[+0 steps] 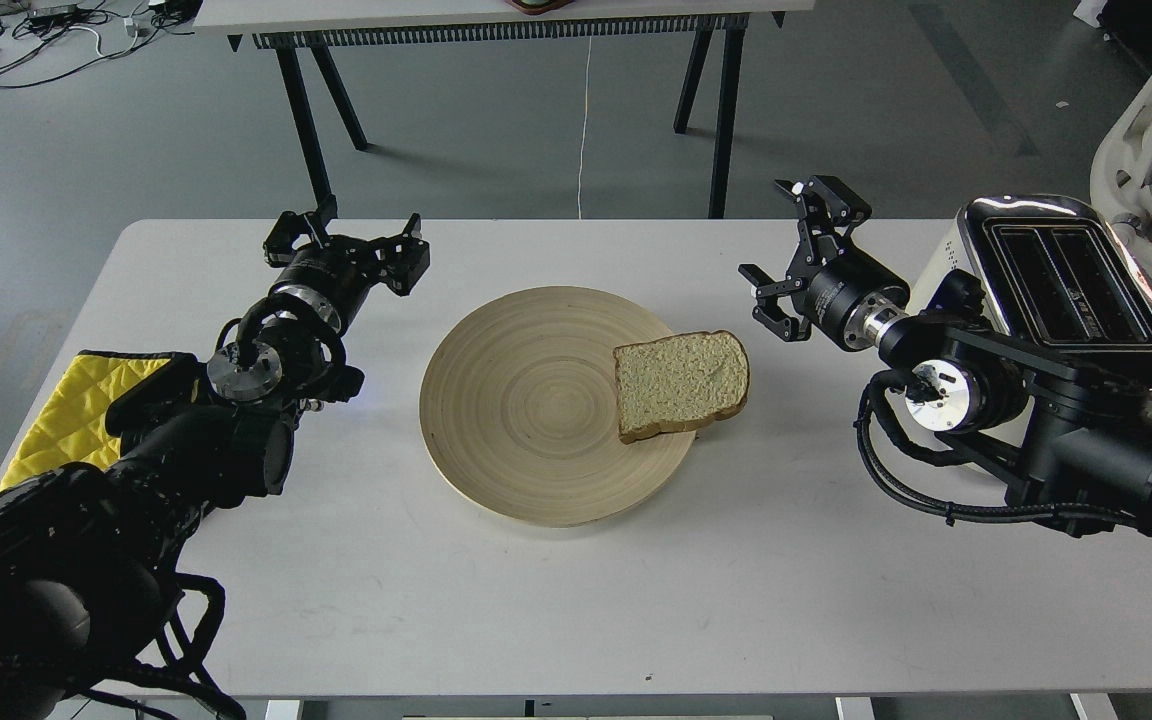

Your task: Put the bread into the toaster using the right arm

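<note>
One slice of pale speckled bread [681,383] with a brown crust lies flat on the right edge of a round wooden plate [526,400], overhanging its rim. The cream toaster [1066,285] with chrome top and two black slots stands at the table's right edge. My right gripper [796,255] hovers open just right of and behind the bread, its fingers spread and nothing between them. The right arm [986,385] crosses in front of the toaster. My left gripper [348,245] is open at the back left, holding nothing.
A yellow quilted cloth [76,410] lies at the table's left edge under my left arm. The white table [576,600] carries only the plate, toaster and cloth. Behind it stand another table's black legs [306,120] and a white chair [1151,120] at far right.
</note>
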Tool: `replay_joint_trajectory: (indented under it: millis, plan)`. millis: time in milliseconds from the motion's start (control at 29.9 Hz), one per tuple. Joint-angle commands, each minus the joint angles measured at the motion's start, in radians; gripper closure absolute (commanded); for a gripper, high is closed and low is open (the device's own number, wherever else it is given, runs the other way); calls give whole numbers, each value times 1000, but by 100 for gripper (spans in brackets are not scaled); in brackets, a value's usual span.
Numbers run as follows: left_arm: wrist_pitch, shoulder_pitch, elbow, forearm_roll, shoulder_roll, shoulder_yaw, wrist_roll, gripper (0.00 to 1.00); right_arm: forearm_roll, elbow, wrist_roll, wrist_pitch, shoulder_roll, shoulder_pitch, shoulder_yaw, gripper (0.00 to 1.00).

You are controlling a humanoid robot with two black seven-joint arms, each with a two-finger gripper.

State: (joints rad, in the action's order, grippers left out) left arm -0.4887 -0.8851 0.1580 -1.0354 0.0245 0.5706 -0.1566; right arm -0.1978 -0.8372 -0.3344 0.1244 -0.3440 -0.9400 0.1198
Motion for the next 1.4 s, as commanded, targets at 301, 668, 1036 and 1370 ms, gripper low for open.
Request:
replay_joint_trajectory:
  millis: [301,668,1036,1370]
  plan:
    - [0,0,0,0,0,0,2,0,0,0,0,0,-7,0,-2,2]
    - [0,0,0,0,0,0,3,0,31,-2,2,-6,-9,-30,-5,2]
    - [0,0,0,0,0,0,3,0,87,-7,18,-28,-33,-52,-3,2]
    - [0,0,0,0,0,0,3,0,227,-157,18,-322,-92,-151,-135,2]
